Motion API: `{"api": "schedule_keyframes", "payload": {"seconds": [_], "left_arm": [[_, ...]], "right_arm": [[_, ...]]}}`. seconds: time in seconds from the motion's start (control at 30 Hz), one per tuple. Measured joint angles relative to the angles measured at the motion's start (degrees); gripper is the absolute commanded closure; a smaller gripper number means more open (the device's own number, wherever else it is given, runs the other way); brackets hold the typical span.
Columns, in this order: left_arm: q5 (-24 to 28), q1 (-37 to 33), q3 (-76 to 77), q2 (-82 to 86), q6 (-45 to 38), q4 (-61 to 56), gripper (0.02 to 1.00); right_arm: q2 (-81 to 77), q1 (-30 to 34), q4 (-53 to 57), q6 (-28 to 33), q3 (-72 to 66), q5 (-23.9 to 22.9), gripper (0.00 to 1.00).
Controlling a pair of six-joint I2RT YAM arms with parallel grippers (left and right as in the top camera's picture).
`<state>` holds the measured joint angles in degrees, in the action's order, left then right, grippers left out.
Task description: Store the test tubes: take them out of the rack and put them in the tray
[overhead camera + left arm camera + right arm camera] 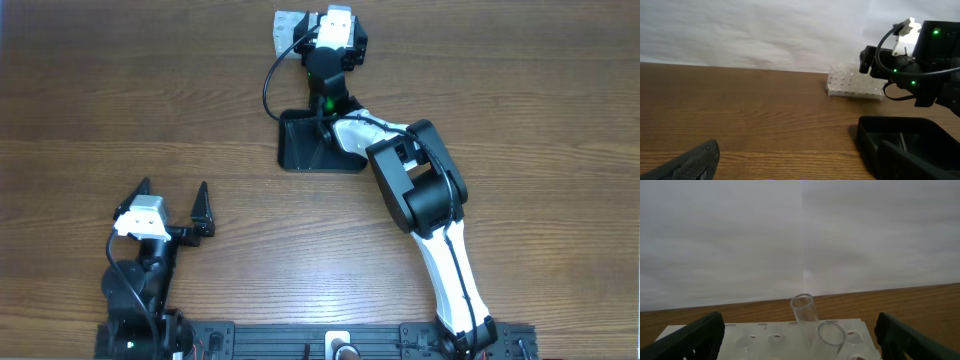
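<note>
A white test-tube rack (288, 30) stands at the far edge of the table, also seen as the rack (854, 83) and close up as the rack (765, 336). Two clear tubes stand in it: one upright tube (804, 309) and a tilted tube (831, 333) beside it. My right gripper (799, 322) hovers over the rack, open, fingers wide on either side of the tubes, touching neither. The black tray (305, 145) sits just nearer than the rack; a thin pale streak lies inside the tray (875, 131). My left gripper (172, 197) rests open near its base, holding nothing.
The right arm (415, 185) stretches diagonally over the tray's right side. Bare wooden table (120, 90) spreads to the left and right of rack and tray. A pale wall (800, 240) rises behind the table's far edge.
</note>
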<state>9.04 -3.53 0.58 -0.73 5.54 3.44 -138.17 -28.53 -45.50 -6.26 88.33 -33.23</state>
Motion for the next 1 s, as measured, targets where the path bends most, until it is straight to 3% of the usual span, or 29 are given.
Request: {"api": "schedule_keyframes", "payload": {"seconds": [0.2,0.77,1.0], "left_arm": [[0.0,0.0,0.0,0.0,0.0,0.0,0.018],[0.02,0.0,0.0,0.0,0.0,0.0,0.02],[0.0,0.0,0.0,0.0,0.0,0.0,0.02]], "right_arm": [[-0.04,0.0,1.42,-0.79,1.14,0.0,0.108],[-0.35,0.11,4.35,-1.33,1.14,0.26,0.099],[-0.63,0.61,4.37,-1.44,1.16,0.96,0.15]]}}
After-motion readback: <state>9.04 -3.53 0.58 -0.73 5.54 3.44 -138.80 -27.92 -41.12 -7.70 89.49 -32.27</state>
